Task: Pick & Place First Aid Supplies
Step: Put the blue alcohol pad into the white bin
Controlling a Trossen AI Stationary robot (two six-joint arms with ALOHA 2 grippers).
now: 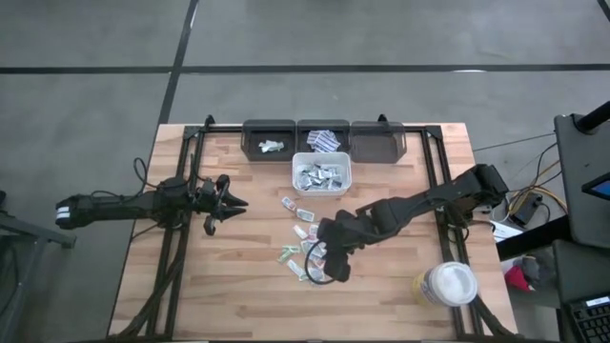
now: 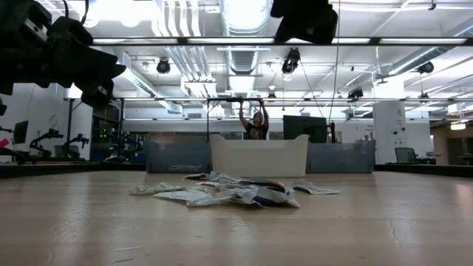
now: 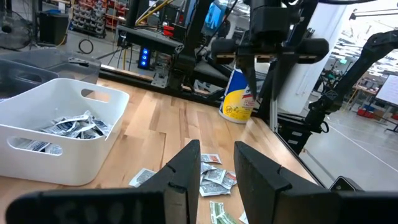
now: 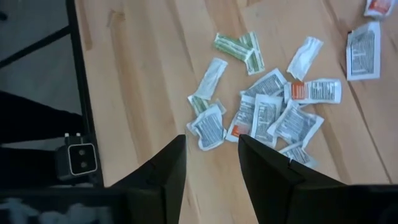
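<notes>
The first aid supplies (image 1: pixel 303 238) lie loose in a small pile on the wooden table, flat white sachets plus a few greenish ones (image 4: pixel 239 46). More sachets fill the white bin (image 1: pixel 294 174) just beyond the pile. My right gripper (image 4: pixel 211 155) hovers open above the near end of the pile, slanting down, nothing between its fingers. Over the table's left part, my left gripper (image 3: pixel 216 168) waits level and open, pointing toward the pile and touching nothing.
Three dark bins (image 1: pixel 377 139) stand in a row at the far edge; two of them hold a few packets. A white round lidded tub (image 1: pixel 448 284) stands at the near right. Black frame rails (image 1: pixel 181 238) run along both table sides. A person shows far behind the table (image 2: pixel 256 122).
</notes>
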